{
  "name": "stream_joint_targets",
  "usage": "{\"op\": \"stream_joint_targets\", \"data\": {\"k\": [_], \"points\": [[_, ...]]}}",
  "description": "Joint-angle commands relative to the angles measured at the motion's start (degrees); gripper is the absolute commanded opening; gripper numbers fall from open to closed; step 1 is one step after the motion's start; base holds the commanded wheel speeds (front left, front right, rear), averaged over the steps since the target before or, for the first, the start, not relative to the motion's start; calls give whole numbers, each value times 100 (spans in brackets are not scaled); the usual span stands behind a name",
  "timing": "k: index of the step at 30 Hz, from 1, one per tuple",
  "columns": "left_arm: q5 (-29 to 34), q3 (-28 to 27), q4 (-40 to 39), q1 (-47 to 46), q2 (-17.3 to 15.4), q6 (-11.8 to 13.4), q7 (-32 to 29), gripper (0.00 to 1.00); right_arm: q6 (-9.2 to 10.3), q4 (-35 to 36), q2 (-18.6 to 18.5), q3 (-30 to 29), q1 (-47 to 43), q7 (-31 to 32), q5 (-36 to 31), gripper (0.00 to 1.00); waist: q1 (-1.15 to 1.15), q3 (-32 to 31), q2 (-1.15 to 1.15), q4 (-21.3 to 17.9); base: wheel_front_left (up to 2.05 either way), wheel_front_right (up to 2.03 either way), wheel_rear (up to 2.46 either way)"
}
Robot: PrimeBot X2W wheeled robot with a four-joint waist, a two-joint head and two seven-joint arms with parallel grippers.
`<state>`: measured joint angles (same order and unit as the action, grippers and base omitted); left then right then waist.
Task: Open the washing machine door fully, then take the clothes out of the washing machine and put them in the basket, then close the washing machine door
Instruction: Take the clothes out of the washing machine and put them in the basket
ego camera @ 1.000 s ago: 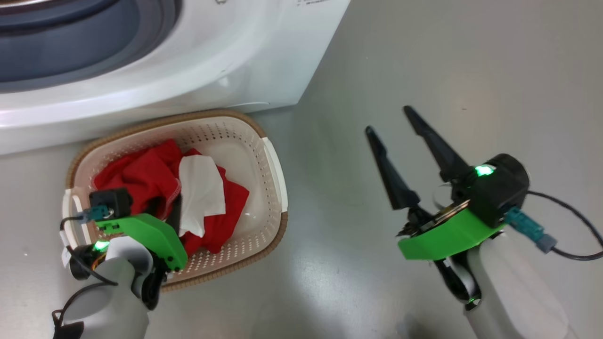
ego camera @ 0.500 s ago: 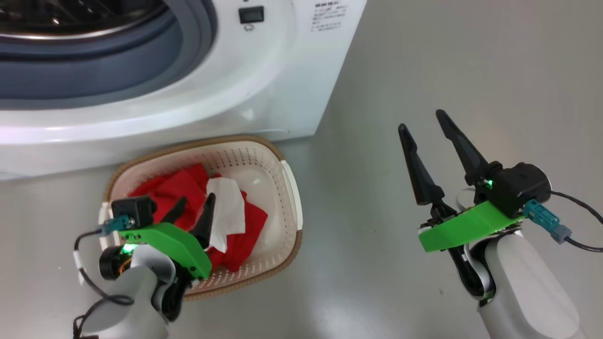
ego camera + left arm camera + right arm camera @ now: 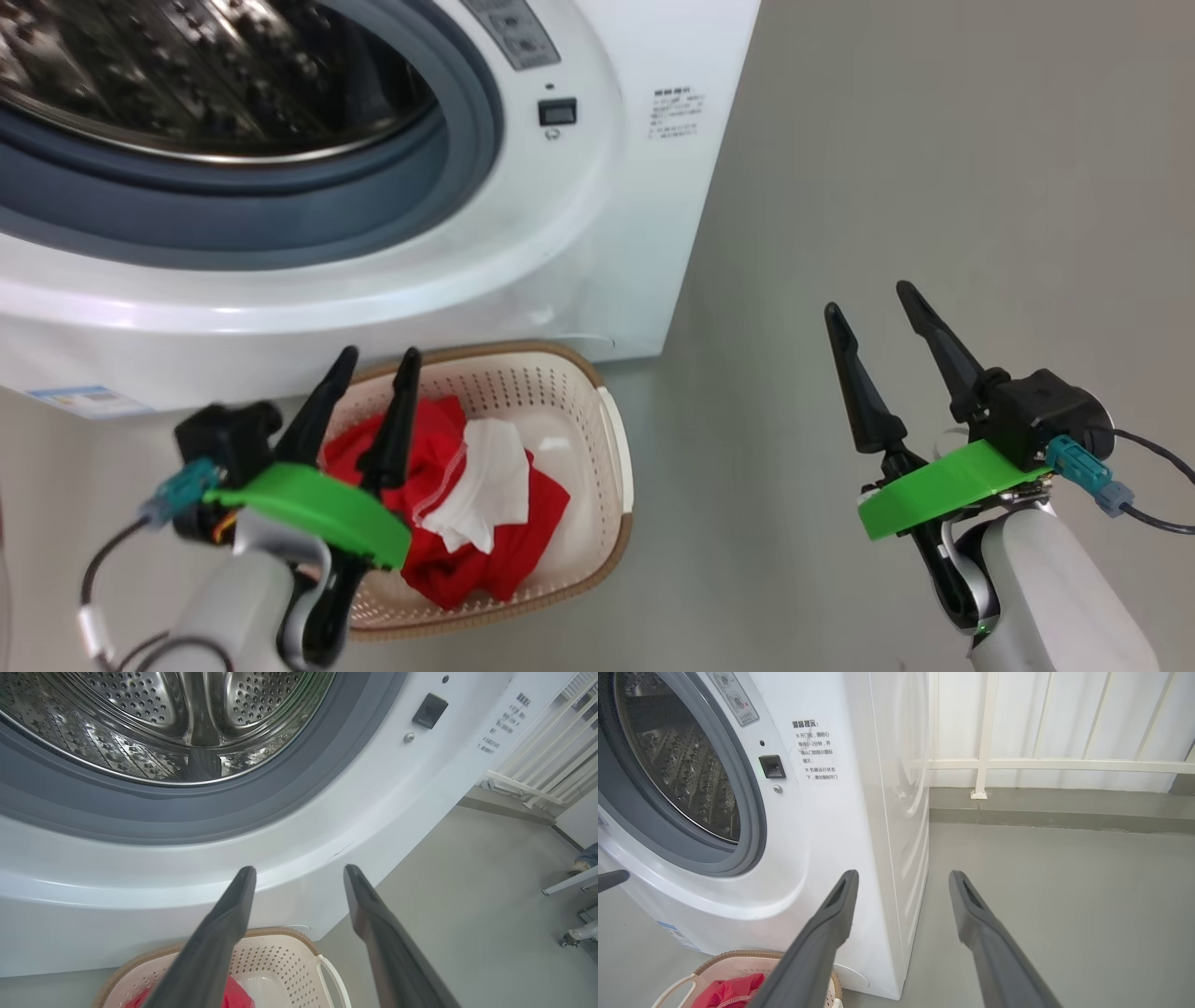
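Observation:
The washing machine (image 3: 579,233) stands white at the upper left, its steel drum (image 3: 215,75) bare inside the grey rubber ring (image 3: 280,215). The washing machine door is out of view. On the floor before the machine sits the cream basket (image 3: 611,448), with the red and white clothes (image 3: 509,532) lying in it. My left gripper (image 3: 379,355) is open and empty above the basket's left side, its fingers pointing at the machine front (image 3: 300,869). My right gripper (image 3: 867,297) is open and empty over the floor to the right of the machine (image 3: 903,873).
Grey floor (image 3: 934,187) stretches to the right of the machine. In the right wrist view a white railing (image 3: 1017,763) and a low kerb (image 3: 1064,819) run behind it. A wheeled white frame (image 3: 574,938) stands at the far right of the left wrist view.
My left gripper has opened, let go of the clothes and risen out of the basket. The head camera has tilted up, so more of the drum shows. The right gripper stays open.

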<state>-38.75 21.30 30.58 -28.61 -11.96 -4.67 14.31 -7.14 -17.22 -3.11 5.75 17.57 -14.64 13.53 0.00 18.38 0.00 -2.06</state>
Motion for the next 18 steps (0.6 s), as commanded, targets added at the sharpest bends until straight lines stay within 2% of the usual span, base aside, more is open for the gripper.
{"op": "stream_joint_targets", "data": {"k": [1, 8, 18], "points": [[98, -284, -226, 204, -161, 72, 67, 100, -35, 103, 24, 74, -75, -36, -27, 100, 0, -265, 0, 109, 0, 0, 0], [477, -957, -1154, 886, -33, 161, 68, 100, -35, 5, 24, -65, -221, -36, -32, 100, 0, -682, 0, 122, 0, 0, 0], [953, -1499, -1857, 1484, 10, 270, 68, 100, -35, 295, 24, -230, -497, -36, -65, 100, 0, -1106, 0, 109, 0, 0, 0]]}}
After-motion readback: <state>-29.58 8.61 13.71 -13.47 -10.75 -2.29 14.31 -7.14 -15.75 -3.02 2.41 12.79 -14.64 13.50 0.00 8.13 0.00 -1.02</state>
